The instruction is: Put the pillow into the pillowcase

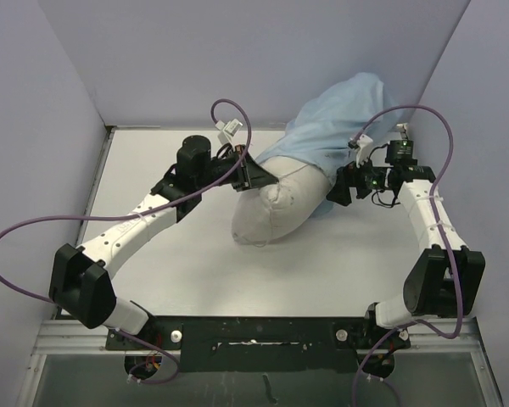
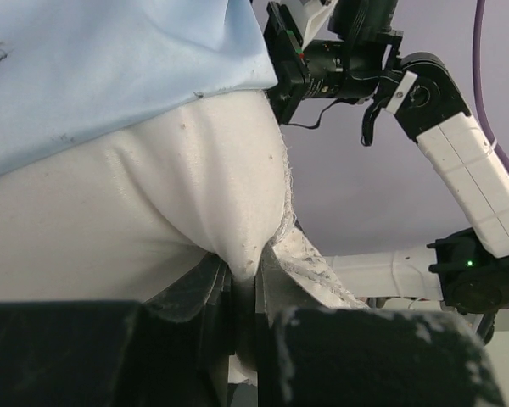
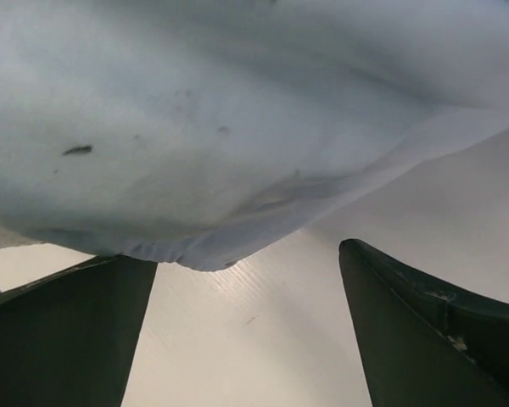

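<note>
While the pillow (image 1: 271, 212) lies mid-frame in the top view with its nearer end bare, the pillowcase (image 1: 335, 119) covers its upper-right end and bunches toward the back corner.

Your left arm: elbow low at the left edge, forearm running diagonally up-right, wrist at the pillow's upper-left edge. The left gripper (image 1: 253, 174) is closed down on a fold of the pillow's off-white fabric near the seam. The left wrist view shows the cloth pinched between the fingers (image 2: 195, 292), with the blue hem just above it.

Your right arm: elbow at lower right, forearm straight up the frame, wrist bent left toward the pillow. The right gripper (image 3: 244, 254) is spread wide and clamps nothing. The pillowcase hem (image 3: 204, 254) hangs just above the gap between the fingers, over the white table (image 3: 263, 356).
</note>
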`<state>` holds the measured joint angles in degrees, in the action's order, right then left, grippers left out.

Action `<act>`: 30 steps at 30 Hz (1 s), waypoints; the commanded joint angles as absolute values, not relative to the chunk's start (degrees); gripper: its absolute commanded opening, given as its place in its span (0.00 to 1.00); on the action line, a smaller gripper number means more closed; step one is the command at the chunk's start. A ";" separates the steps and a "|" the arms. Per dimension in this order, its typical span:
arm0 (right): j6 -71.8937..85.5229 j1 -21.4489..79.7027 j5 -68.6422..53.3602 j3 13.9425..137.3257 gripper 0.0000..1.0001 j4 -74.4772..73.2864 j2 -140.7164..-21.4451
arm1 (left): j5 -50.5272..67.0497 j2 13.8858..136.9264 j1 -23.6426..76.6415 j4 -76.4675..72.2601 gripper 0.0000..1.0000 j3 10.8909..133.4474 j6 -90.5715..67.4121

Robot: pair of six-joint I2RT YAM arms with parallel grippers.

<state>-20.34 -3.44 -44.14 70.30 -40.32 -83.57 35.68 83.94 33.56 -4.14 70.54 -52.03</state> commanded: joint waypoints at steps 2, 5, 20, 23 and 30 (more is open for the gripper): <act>-18.85 -3.79 -40.83 75.64 0.90 -36.83 -84.85 | 38.19 80.51 33.04 -19.45 0.00 70.11 -57.42; -16.63 -3.19 -42.07 77.12 0.83 -35.77 -87.20 | 38.14 80.51 32.95 -20.61 0.00 69.72 -58.37; -28.02 5.08 -67.94 102.51 0.02 -55.30 -86.56 | 32.17 78.31 26.84 -23.43 0.00 58.12 -61.63; -26.59 11.43 -73.49 106.85 0.00 -55.00 -88.75 | 31.97 80.77 26.30 -24.89 0.00 56.89 -61.99; -17.04 18.16 -58.92 96.88 0.05 -44.40 -94.59 | 28.44 84.15 26.00 -27.89 0.00 51.15 -63.04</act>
<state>-22.35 16.45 -60.23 101.14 -49.60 -90.85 34.00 82.11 26.17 -20.34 53.30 -63.31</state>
